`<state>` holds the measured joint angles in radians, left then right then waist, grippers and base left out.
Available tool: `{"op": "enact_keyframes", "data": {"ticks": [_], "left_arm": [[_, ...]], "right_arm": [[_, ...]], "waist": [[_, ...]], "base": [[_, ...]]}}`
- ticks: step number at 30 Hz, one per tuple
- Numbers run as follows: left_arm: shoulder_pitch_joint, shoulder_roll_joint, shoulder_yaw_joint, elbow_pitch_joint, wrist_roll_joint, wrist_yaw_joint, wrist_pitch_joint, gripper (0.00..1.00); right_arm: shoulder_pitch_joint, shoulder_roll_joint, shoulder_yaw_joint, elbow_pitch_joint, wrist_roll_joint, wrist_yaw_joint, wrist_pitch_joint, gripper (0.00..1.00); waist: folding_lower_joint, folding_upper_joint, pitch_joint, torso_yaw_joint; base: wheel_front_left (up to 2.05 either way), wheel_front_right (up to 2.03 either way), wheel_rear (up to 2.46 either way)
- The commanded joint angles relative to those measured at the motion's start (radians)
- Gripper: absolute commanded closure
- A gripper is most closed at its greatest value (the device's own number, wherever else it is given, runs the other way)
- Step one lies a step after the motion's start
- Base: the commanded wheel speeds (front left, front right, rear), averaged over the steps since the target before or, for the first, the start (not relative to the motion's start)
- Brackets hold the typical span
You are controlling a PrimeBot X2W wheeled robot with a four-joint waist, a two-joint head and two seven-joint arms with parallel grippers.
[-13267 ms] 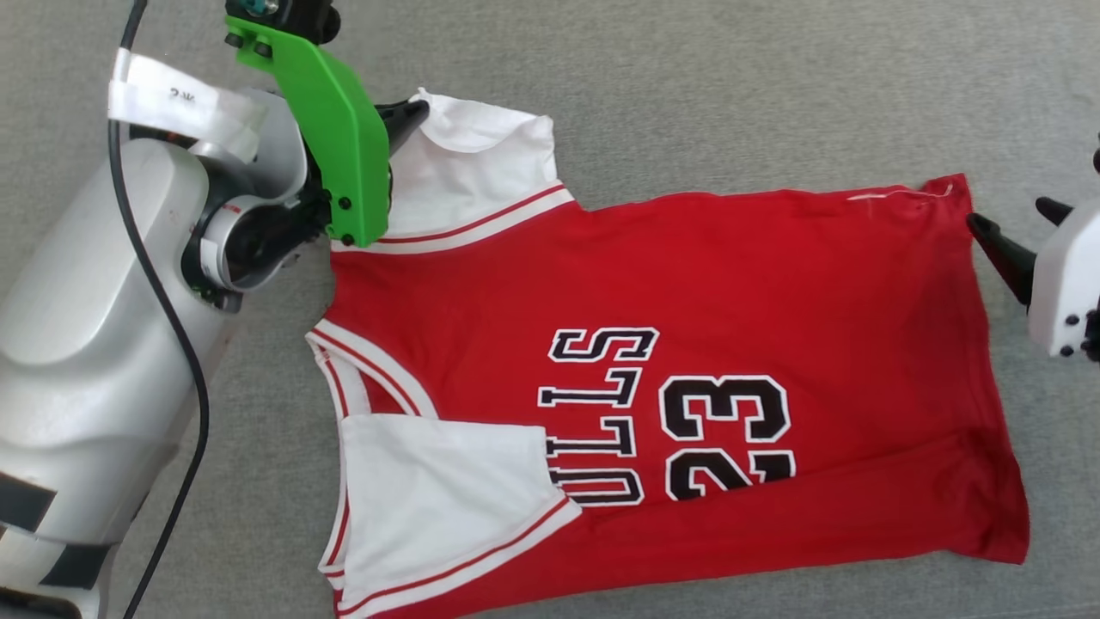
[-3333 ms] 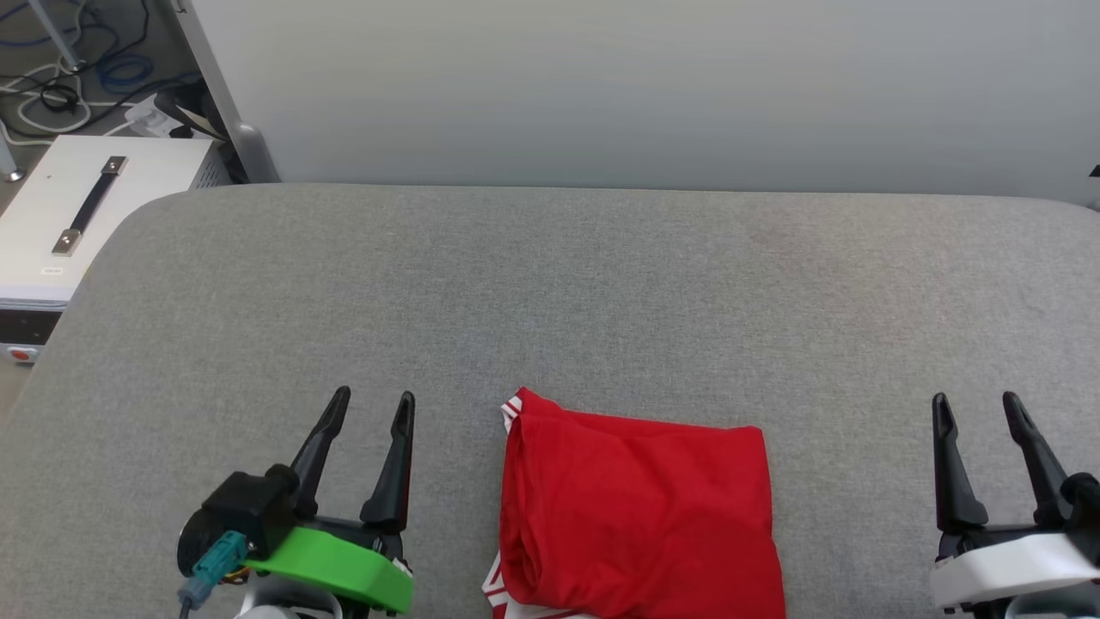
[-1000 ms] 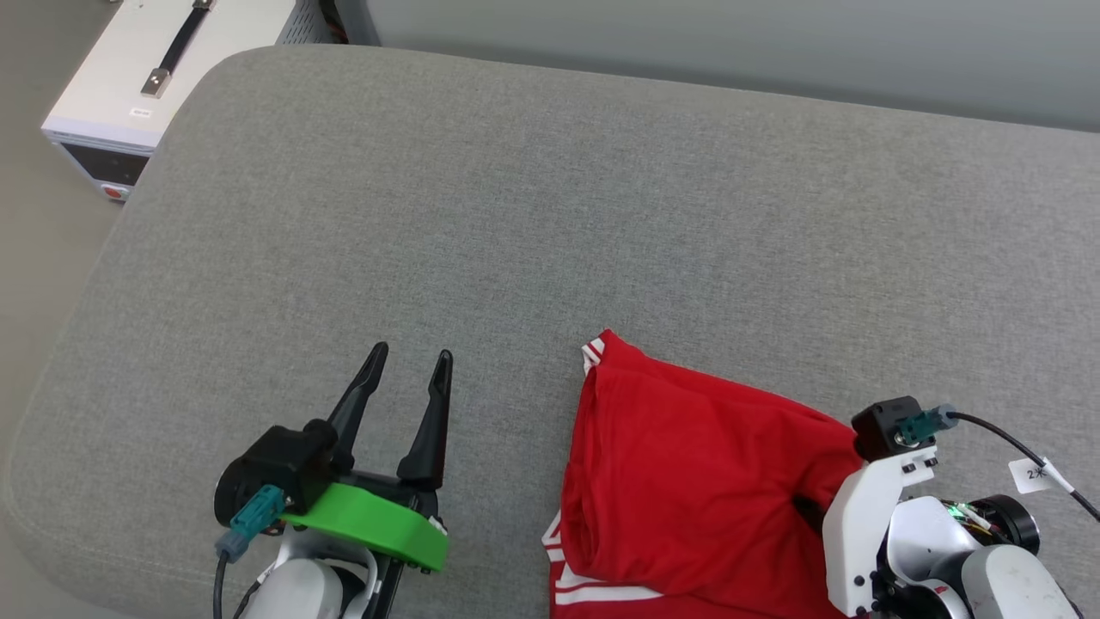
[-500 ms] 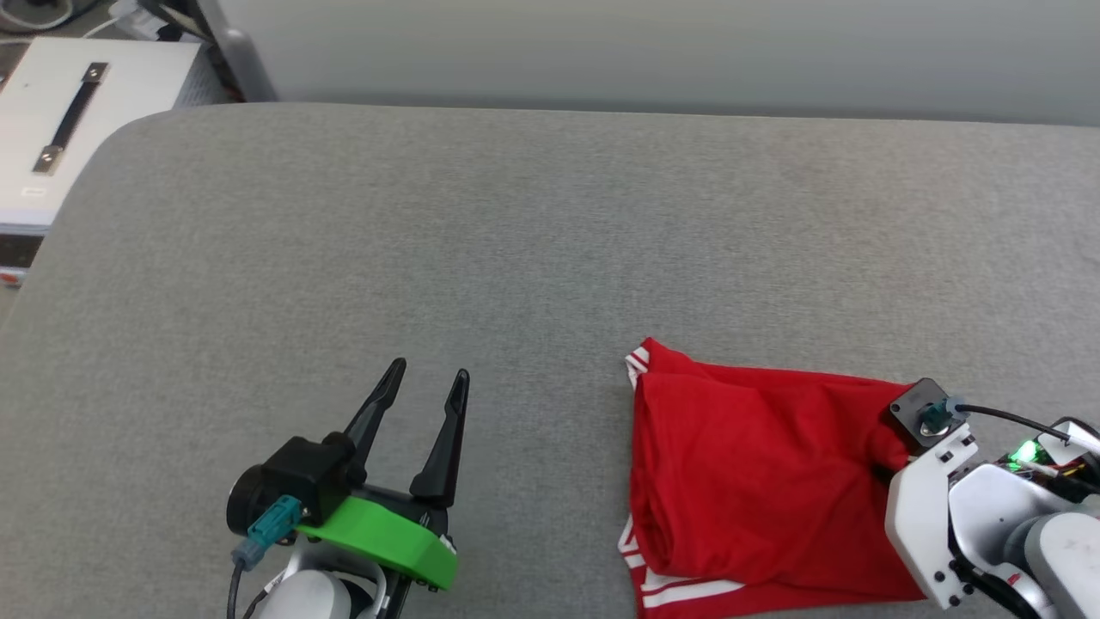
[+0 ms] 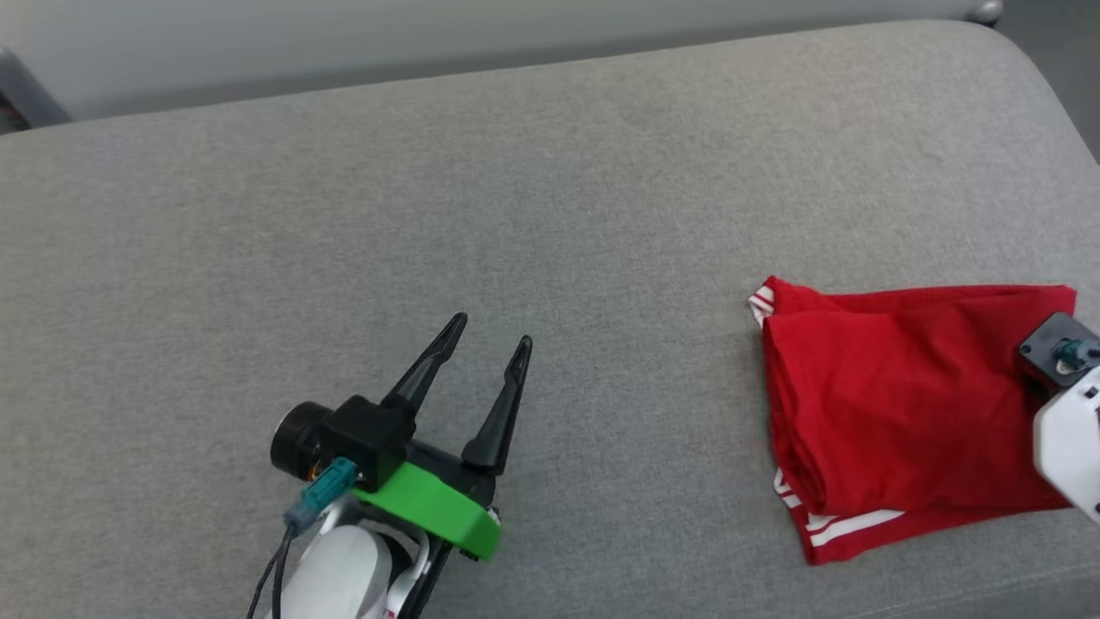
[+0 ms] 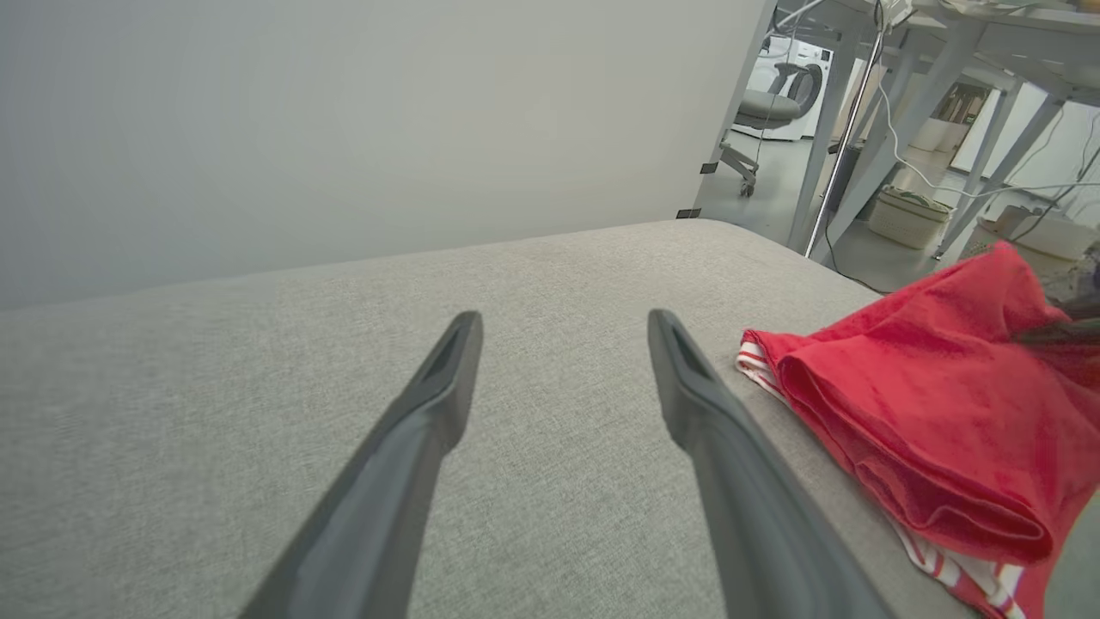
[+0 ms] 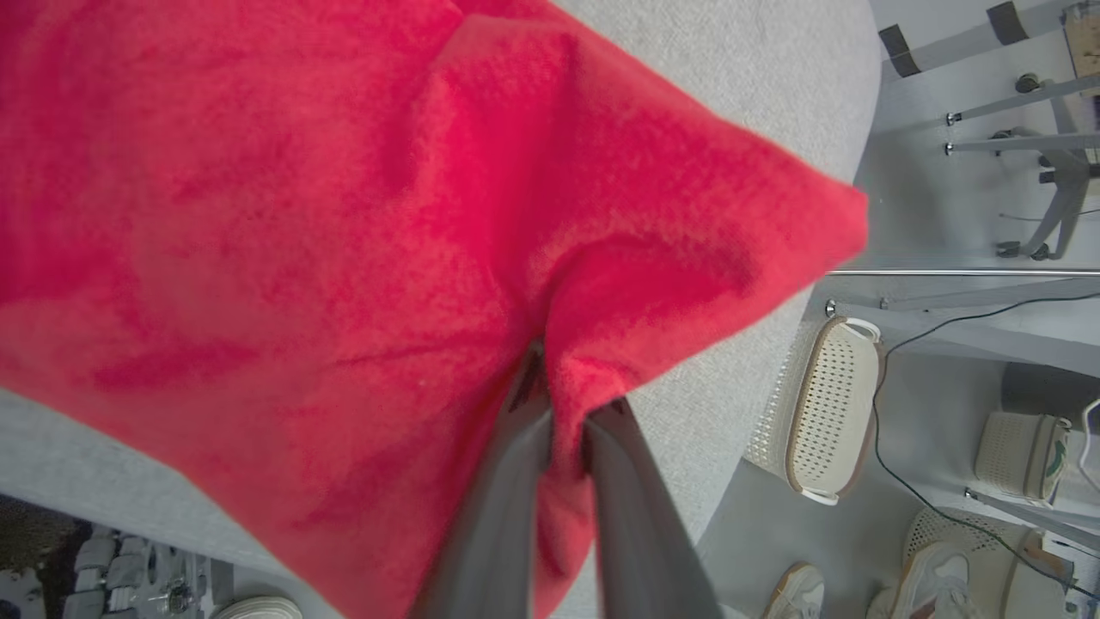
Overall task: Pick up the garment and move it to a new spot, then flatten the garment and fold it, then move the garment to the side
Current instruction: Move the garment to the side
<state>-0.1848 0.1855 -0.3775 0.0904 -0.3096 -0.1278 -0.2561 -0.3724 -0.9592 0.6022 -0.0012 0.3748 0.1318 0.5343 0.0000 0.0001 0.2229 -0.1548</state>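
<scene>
The garment [image 5: 894,400] lies folded into a red packet near the right end of the grey padded surface [image 5: 516,172], with red-and-white striped trim showing at its left corner and front edge. My right gripper [image 7: 563,402] is shut on a pinch of the garment's [image 7: 344,215] red cloth at its right edge. Its white mount [image 5: 1070,430] sits at the right border of the head view, and the fingertips there are hidden by cloth. My left gripper [image 5: 492,331] hovers open and empty over the surface, well left of the garment [image 6: 928,430]. From the wrist, the left gripper [image 6: 563,322] points across bare fabric.
The surface's rounded right end [image 5: 1031,77] is close to the garment. Beyond it on the floor stand a white perforated basket [image 7: 821,413], other baskets, table legs and cables. A plain grey wall [image 6: 344,112] rises behind the surface.
My right gripper has drawn the folded garment rightward, away from the left gripper and toward the surface's right end. The head view has swung as well. The left gripper stays open.
</scene>
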Motion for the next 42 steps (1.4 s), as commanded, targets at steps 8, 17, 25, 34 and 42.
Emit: {"op": "enact_keyframes", "data": {"ticks": [8,17,25,34,42], "left_arm": [[-0.135,0.039,-0.075,-0.027,0.052,-0.003,-0.006,0.0],[-0.247,0.085,-0.105,-0.08,0.081,-0.003,-0.006,0.0],[-0.296,0.119,-0.101,-0.152,0.095,-0.002,-0.006,0.0],[-0.284,0.104,-0.097,-0.162,0.091,0.006,-0.006,0.0],[-0.227,0.06,-0.052,-0.124,0.066,0.008,-0.006,0.0]], "right_arm": [[-0.08,0.008,-0.133,0.191,-0.074,-0.001,-0.204,1.0],[-0.182,0.093,-0.342,0.399,-0.195,-0.001,-0.38,1.0],[-0.287,0.164,-0.487,0.583,-0.315,-0.001,-0.467,1.0],[-0.327,0.201,-0.537,0.655,-0.366,-0.001,-0.534,0.0],[-0.304,0.202,-0.529,0.638,-0.358,-0.001,-0.579,0.0]], "waist": [[0.0,-0.0001,0.253,-0.154],[0.0,-0.0001,0.388,-0.172],[0.0,-0.0001,0.436,-0.147],[0.0,-0.0001,0.397,-0.117],[0.0,-0.0001,0.257,-0.074]], "base": [[0.0,0.0,0.0],[0.0,0.0,0.0],[0.0,0.0,0.0],[0.0,0.0,0.0],[0.0,0.0,0.0]]}}
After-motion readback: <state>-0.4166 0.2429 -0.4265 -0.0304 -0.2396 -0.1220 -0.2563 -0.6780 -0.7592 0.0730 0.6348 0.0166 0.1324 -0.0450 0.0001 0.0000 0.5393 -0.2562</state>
